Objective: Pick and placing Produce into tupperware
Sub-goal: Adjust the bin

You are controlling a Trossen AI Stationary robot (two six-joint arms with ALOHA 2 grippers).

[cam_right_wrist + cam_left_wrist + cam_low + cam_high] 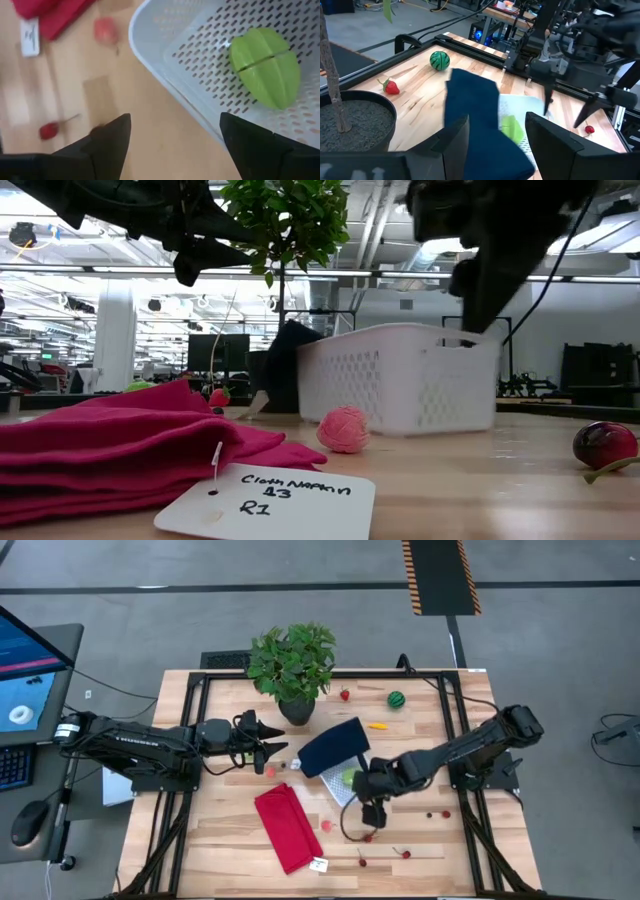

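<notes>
Light wood tabletop (220, 840) w/ black frame rails along its edges. On it: potted plant (293, 665) at far-centre edge; strawberry (344, 694), striped green ball (397, 699) & orange piece (377, 725) to the plant's right. White tupperware (340, 783) sat mid-table, navy cloth draped over its edge. Red cloth (287, 827) w/ paper tag (319, 864) lay near front; pink round piece (326, 825) just beside it. Small red berries (405, 853) scattered front-right.
</notes>
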